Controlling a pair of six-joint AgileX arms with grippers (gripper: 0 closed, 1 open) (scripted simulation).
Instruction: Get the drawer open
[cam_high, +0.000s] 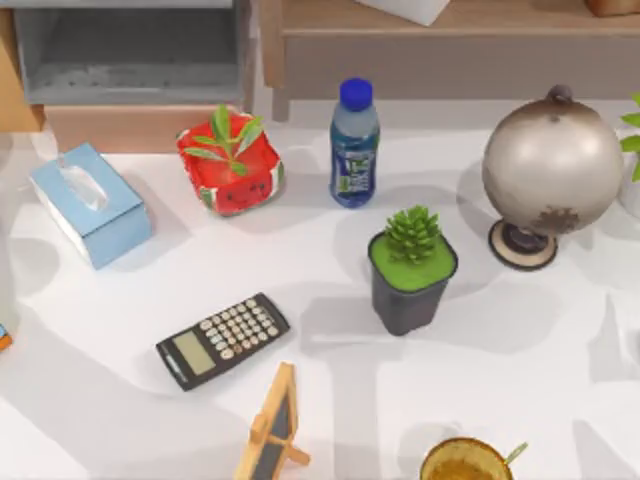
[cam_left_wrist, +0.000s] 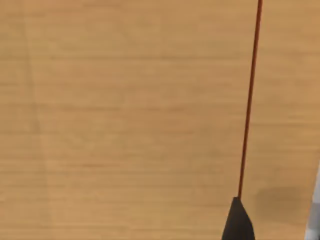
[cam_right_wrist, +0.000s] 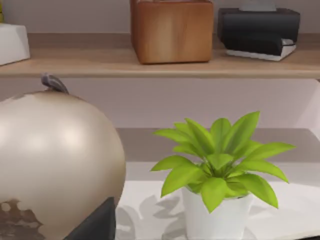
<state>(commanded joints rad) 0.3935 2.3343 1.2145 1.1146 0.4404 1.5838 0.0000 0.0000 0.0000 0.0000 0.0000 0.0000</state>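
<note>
The white table (cam_high: 520, 380) is seen from above. At its far left, only a plain wooden edge is found, with no drawer inside exposed. A globe (cam_high: 552, 160) is placed at the far right, a tissue box (cam_high: 90, 205) at the left, a dark potted succulent (cam_high: 412, 275) near the middle, and a calculator (cam_high: 222, 340) nearer the front. The left gripper (cam_left_wrist: 237, 222) is held close against a wooden face (cam_left_wrist: 125, 120); the right gripper (cam_right_wrist: 95, 225) is placed just beside the globe. Whether either is clenched or released cannot be told.
</note>
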